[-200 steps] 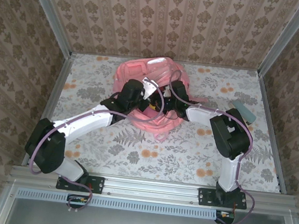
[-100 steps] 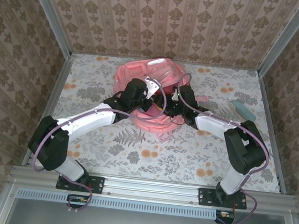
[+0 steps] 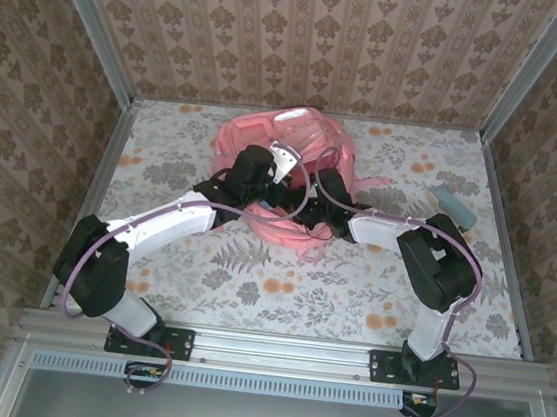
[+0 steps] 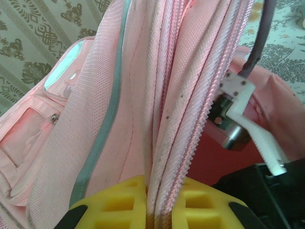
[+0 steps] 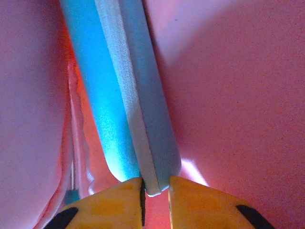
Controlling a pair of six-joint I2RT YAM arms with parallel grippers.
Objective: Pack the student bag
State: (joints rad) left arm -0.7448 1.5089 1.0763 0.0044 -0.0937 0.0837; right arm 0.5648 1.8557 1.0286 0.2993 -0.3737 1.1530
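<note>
The student bag (image 3: 277, 133) lies at the back middle of the table, pink and soft, with its mouth held open. My left gripper (image 4: 161, 200) is shut on the bag's pink zipper edge (image 4: 190, 119) and holds it up. My right gripper (image 5: 156, 191) reaches inside the bag, with pink lining (image 5: 228, 95) all around it. Its yellow fingertips are part open at the near end of a long blue zipped case (image 5: 128, 95) that points away from them. In the top view the right wrist (image 3: 326, 189) sits at the bag's opening, just right of the left wrist (image 3: 253, 170).
A teal oblong object (image 3: 452, 206) lies on the flowered table near the right wall. A pink strap (image 3: 367, 183) trails right of the bag. Metal rails and patterned walls close in the table. Open tabletop lies in front of the bag.
The right arm drew back to the right half a second ago and has pushed back into the bag's mouth. The left arm keeps the same hold on the zipper edge.
</note>
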